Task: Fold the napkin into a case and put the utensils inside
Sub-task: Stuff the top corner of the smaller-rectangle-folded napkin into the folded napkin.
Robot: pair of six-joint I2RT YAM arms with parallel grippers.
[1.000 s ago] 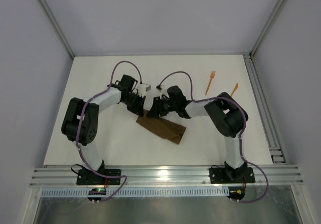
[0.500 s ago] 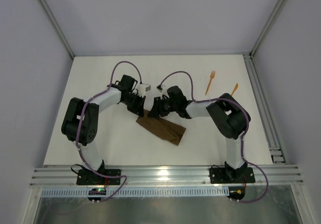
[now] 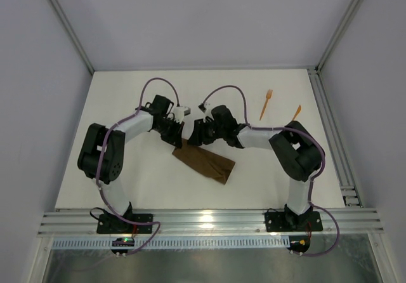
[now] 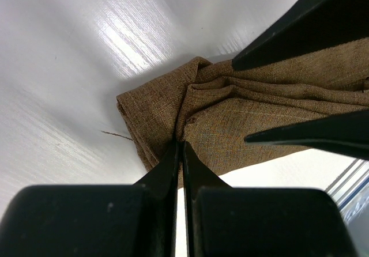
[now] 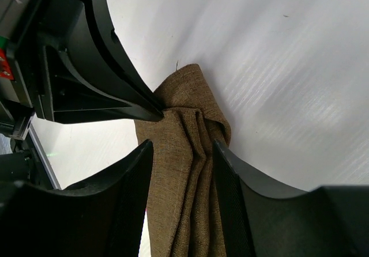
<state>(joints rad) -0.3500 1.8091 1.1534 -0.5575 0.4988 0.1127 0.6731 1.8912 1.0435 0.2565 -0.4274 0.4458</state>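
Note:
The dark brown napkin lies as a narrow folded strip slanting toward the near right, its far end bunched into pleats. My left gripper is shut on that far end, pinching the cloth at the fold. My right gripper faces it from the other side, open, one finger on each flank of the pleated cloth. In the top view both grippers meet over the strip's far end, left and right. Two orange utensils lie at the far right: a fork and a pointed piece.
A metal rail runs along the table's right side, and an aluminium frame borders the near edge by the arm bases. The right arm's elbow sits near the pointed orange piece.
The right gripper's jaws have widened around the cloth. The right arm's elbow has swung a little to the right. The left gripper has stayed shut on the napkin's end.

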